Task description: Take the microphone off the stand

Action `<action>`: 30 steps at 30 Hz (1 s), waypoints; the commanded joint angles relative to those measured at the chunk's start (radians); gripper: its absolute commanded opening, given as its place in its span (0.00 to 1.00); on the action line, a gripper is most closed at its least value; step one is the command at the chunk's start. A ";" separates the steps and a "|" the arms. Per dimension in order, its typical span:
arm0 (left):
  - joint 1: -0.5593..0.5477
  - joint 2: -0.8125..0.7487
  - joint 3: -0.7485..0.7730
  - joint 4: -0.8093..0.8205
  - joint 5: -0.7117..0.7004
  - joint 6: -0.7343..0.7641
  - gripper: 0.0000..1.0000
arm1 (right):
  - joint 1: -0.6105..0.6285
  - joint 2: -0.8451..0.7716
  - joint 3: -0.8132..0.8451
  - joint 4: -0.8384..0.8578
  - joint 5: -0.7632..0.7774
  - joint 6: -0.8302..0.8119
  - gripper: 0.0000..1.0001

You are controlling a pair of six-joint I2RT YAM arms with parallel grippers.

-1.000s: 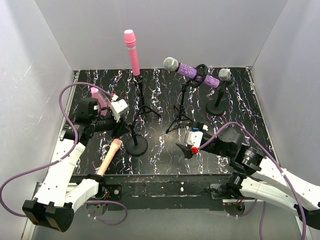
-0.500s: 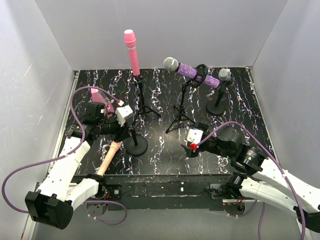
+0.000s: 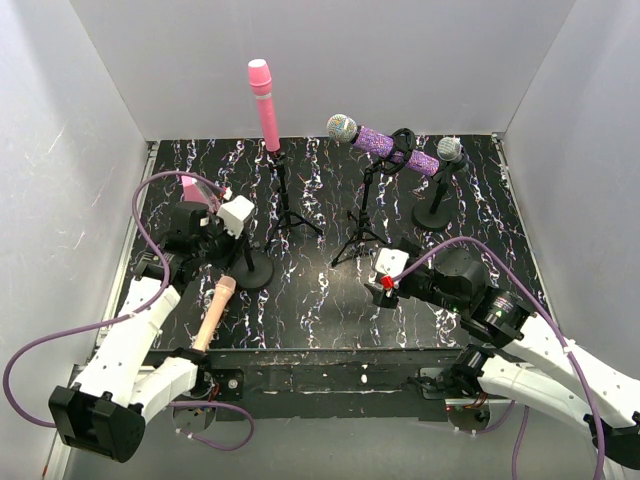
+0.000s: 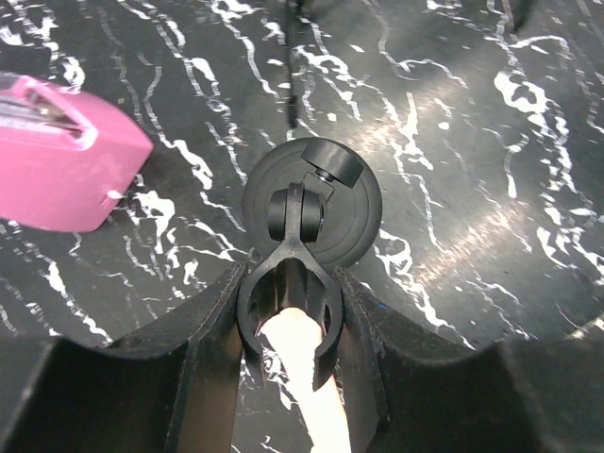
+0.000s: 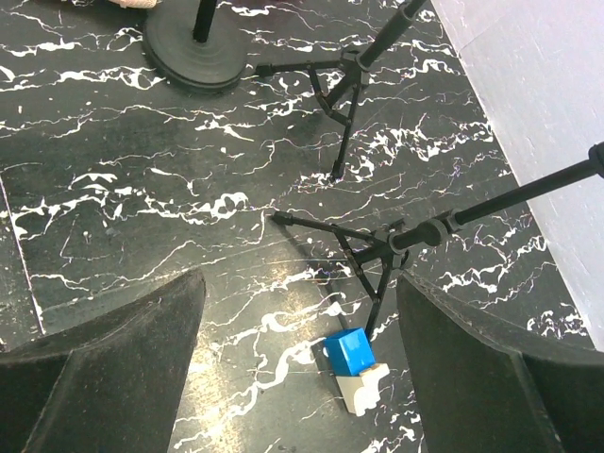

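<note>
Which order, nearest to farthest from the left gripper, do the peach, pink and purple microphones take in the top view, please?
1. Peach microphone, lying on the table, near left.
2. Pink microphone, upright, back centre-left.
3. Purple microphone, tilted, back right.

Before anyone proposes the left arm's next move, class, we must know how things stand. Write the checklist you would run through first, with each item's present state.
1. Left gripper closed on the clip: ok, its fingers press both sides.
2. Peach microphone out of the clip: ok, it lies on the table.
3. Round base flat on the table: cannot tell.
4. Pink box apart from the base: ok.
5. Right gripper open and away from this stand: ok, it hovers over a tripod stand.
</note>
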 commanded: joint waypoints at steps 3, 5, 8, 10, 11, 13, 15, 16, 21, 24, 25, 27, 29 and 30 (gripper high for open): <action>0.021 0.021 -0.042 0.172 -0.252 0.006 0.00 | -0.023 0.003 0.076 -0.005 0.018 0.067 0.89; 0.032 0.038 -0.046 0.212 -0.278 0.004 0.00 | -0.035 0.000 0.086 -0.028 0.016 0.082 0.89; 0.038 0.055 -0.039 0.239 -0.283 0.004 0.00 | -0.049 -0.003 0.092 -0.048 0.012 0.097 0.89; 0.040 0.070 -0.033 0.250 -0.286 0.001 0.00 | -0.058 -0.006 0.093 -0.054 0.007 0.108 0.89; 0.040 0.076 -0.030 0.255 -0.289 0.001 0.00 | -0.061 -0.004 0.091 -0.054 0.006 0.114 0.89; 0.041 0.084 -0.024 0.261 -0.296 0.006 0.00 | -0.072 -0.004 0.092 -0.054 0.000 0.124 0.89; 0.043 0.092 -0.019 0.258 -0.296 0.006 0.10 | -0.080 -0.001 0.093 -0.052 -0.007 0.130 0.88; 0.043 0.093 -0.013 0.253 -0.293 0.000 0.23 | -0.080 0.000 0.093 -0.052 -0.008 0.131 0.88; 0.043 0.073 0.054 0.146 -0.153 -0.036 0.78 | -0.084 0.003 0.111 -0.071 -0.023 0.133 0.89; 0.043 0.052 0.144 0.079 0.007 -0.092 0.94 | -0.084 0.013 0.137 -0.103 -0.071 0.121 0.89; 0.043 0.049 0.175 0.066 0.045 -0.106 0.98 | -0.084 0.020 0.155 -0.098 -0.089 0.127 0.89; 0.043 0.052 0.226 0.055 0.113 -0.148 0.98 | -0.084 0.063 0.194 -0.069 -0.114 0.159 0.87; 0.043 0.058 0.273 0.055 0.135 -0.195 0.98 | -0.078 0.135 0.249 -0.042 -0.135 0.183 0.84; 0.043 0.065 0.295 0.055 0.136 -0.217 0.98 | -0.071 0.181 0.282 -0.022 -0.128 0.197 0.83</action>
